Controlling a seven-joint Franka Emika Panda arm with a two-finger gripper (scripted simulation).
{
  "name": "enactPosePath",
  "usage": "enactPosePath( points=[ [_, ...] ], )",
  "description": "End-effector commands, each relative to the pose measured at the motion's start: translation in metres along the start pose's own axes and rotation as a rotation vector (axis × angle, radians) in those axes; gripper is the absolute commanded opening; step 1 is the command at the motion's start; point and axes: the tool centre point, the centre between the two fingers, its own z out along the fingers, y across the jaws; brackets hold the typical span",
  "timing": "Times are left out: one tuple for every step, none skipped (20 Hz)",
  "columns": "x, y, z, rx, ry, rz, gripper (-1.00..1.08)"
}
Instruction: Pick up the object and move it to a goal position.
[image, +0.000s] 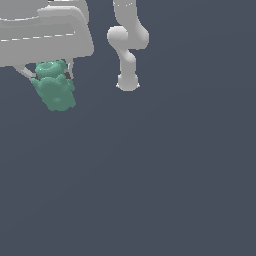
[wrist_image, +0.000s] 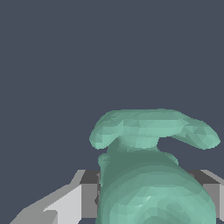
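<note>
The object (image: 54, 88) is a small teal-green knobbly figure at the upper part of the exterior view's left. It hangs below the white hand of my gripper (image: 51, 74), whose thin fingers close in on its upper part from both sides. In the wrist view the object (wrist_image: 151, 175) fills the near field, wedged between the two grey finger pads (wrist_image: 89, 199), with a flat lobed part sticking out beyond them. The gripper is shut on the object.
The arm's white links and base (image: 127, 82) stand in the upper middle of the exterior view, to the right of the held figure. Around them lies a plain dark blue-grey surface (image: 150, 175).
</note>
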Motion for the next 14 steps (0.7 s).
enactPosePath(
  points=[
    [-0.002,0.003,-0.017,0.000,-0.001,-0.001,-1.00],
    [-0.003,0.004,-0.023,0.000,-0.001,-0.001,-1.00],
    [-0.004,0.006,-0.028,0.000,-0.001,-0.001,-1.00],
    [-0.004,0.007,-0.033,0.000,-0.001,-0.001,-1.00],
    [-0.005,0.008,-0.038,0.000,-0.001,-0.001,-1.00],
    [-0.005,0.009,-0.042,0.000,-0.001,-0.001,-1.00],
    [-0.006,0.010,-0.046,0.000,-0.001,-0.001,-1.00],
    [-0.006,0.011,-0.050,0.000,-0.001,-0.001,-1.00],
    [-0.006,0.012,-0.053,0.000,-0.001,-0.001,-1.00],
    [-0.007,0.012,-0.056,0.000,-0.001,-0.001,-1.00],
    [-0.007,0.013,-0.058,0.000,-0.001,-0.001,-1.00],
    [-0.007,0.013,-0.060,0.000,-0.001,-0.001,-1.00],
    [-0.007,0.014,-0.062,0.000,-0.001,-0.001,-1.00],
    [-0.007,0.014,-0.064,0.000,-0.001,-0.001,-1.00]
  ],
)
